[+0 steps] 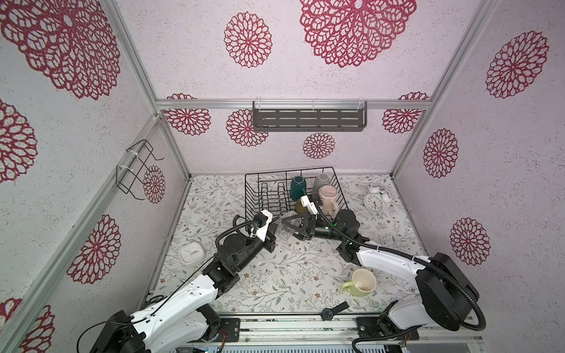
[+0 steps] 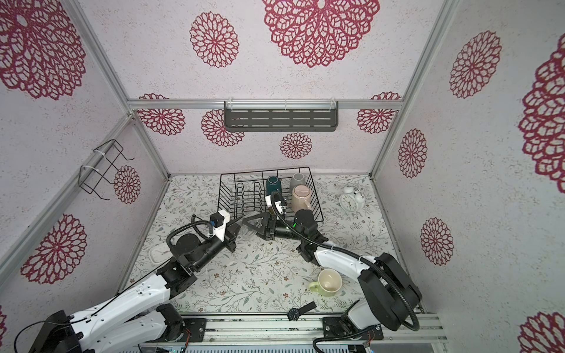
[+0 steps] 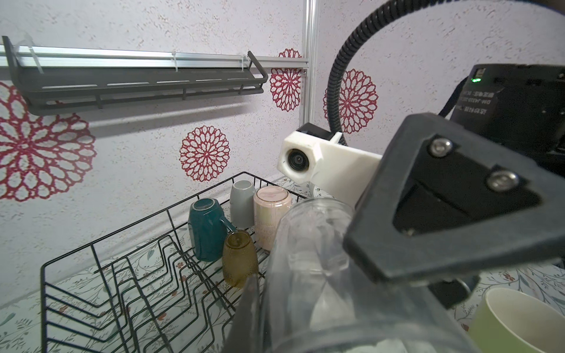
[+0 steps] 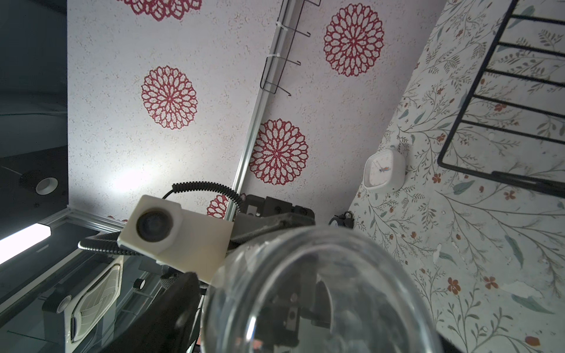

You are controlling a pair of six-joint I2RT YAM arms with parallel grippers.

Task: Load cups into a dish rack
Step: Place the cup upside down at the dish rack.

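Fingers [image 3: 443, 214] of sideways right gripper [image 1: 286, 228] straddle clear glass [image 1: 280, 234] — left gripper [image 1: 273, 232] opposite.

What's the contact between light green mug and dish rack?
Apart. Both top views show patterned table between the light green mug and the dish rack.

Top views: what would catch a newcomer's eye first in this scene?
A clear glass sits between the jaws of both arms, just in front of the black wire dish rack. In the rack's right part, four cups stand upside down, while a light green mug is alone on the table near the front.
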